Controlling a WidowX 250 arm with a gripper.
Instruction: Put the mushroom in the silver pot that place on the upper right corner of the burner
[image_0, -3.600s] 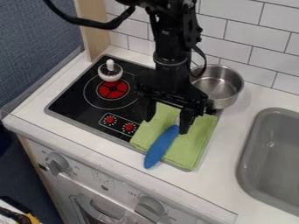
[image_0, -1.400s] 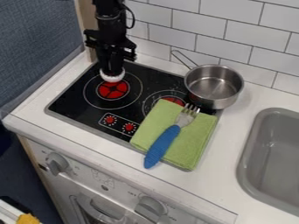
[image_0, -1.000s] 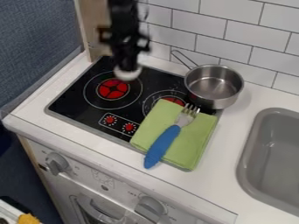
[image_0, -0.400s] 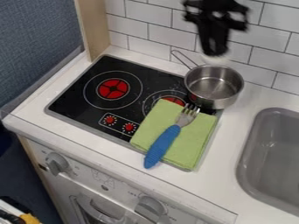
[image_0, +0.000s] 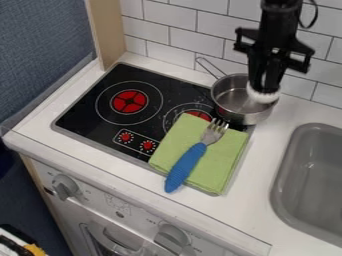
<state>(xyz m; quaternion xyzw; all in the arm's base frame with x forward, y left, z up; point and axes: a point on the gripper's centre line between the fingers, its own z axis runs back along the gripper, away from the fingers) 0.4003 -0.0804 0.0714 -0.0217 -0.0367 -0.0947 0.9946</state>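
The black gripper (image_0: 264, 86) hangs from the upper right over the right side of the silver pot. It is shut on the mushroom (image_0: 261, 95), whose white cap faces down at the pot's opening; whether it touches the pot cannot be told. The silver pot (image_0: 234, 106) stands at the upper right corner of the black burner (image_0: 85, 113), its handle pointing to the upper left.
A folded green towel (image_0: 222, 161) lies over the burner's right front, with a blue-handled fork (image_0: 185, 167) on top. A grey sink (image_0: 314, 175) is set in the counter at the right. The tiled wall (image_0: 182, 39) rises behind the pot.
The gripper took hold of the mushroom at the back left of the burner, lifted it, carried it right and lowered it over the pot. Pot, towel and fork kept their places from 1.4 s ago.
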